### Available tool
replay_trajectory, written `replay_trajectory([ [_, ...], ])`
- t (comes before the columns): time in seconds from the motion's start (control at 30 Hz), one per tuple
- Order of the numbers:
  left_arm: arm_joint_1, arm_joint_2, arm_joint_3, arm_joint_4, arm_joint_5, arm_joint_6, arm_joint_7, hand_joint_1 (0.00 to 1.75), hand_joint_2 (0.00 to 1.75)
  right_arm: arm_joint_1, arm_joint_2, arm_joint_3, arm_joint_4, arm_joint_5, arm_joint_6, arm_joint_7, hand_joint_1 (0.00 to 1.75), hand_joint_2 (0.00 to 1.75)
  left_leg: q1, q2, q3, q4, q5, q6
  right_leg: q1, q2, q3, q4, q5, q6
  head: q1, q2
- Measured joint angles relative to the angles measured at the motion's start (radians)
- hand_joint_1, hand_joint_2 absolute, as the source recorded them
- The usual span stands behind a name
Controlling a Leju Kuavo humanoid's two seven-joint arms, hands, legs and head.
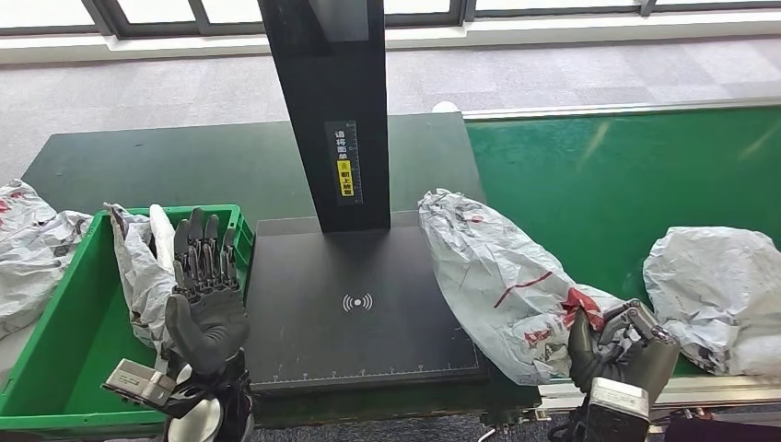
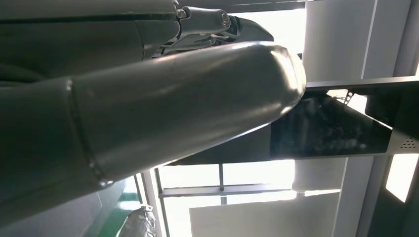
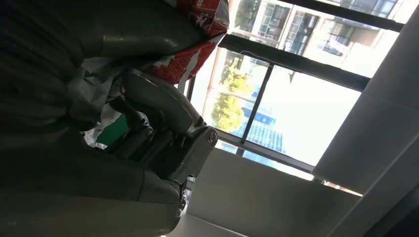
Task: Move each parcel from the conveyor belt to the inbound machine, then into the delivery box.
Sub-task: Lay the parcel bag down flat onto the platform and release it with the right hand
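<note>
On the green conveyor belt (image 1: 626, 184) lies one parcel, the right hand (image 1: 619, 348) gripping another; left hand (image 1: 204, 295) released.

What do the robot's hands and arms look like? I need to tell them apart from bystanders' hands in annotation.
Both are dark grey. The left hand has black segmented fingers and a light grey wrist block; the right hand has a similar block. The left wrist view shows a smooth dark grey thumb.

Daylight from the windows (image 3: 296, 98) lights the head view evenly and sharply. Both wrist views are backlit, their near parts dark and blurred.
</note>
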Motion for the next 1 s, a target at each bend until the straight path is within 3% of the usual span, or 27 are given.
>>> replay_trajectory([
  [0.27,-0.048,0.0,0.001,0.055,0.021,-0.028,0.0,0.0,0.0,-0.043,-0.02,0.213,0.113,0.031,0.119,0.04,1.75,1.75,0.001,0.0,-0.001,0.0,0.001,0.0,0.001,0.0,0.0,0.0,0.0,-0.001,0.0,0.0],
  [0.43,-0.073,0.001,0.001,0.087,0.04,-0.02,0.0,0.0,0.0,-0.101,-0.029,0.288,0.32,-0.01,0.168,0.025,1.75,1.75,0.001,-0.001,0.0,0.0,0.001,-0.001,0.001,0.0,0.0,0.001,0.0,-0.001,0.0,0.0],
  [0.67,-0.085,0.001,-0.013,0.114,0.052,0.011,0.0,0.0,0.0,-0.218,-0.031,0.306,0.65,-0.108,0.218,0.002,1.75,1.75,0.001,-0.003,-0.001,0.0,0.002,-0.001,0.001,-0.003,0.0,0.001,0.0,-0.001,0.0,0.0],
  [1.0,-0.1,0.003,-0.02,0.139,0.067,0.021,0.0,0.0,0.0,-0.328,-0.025,0.306,0.868,-0.179,0.236,-0.001,1.75,1.75,0.001,-0.003,0.0,0.0,0.002,-0.001,0.001,-0.003,0.0,0.001,0.0,-0.001,0.0,0.0],
])
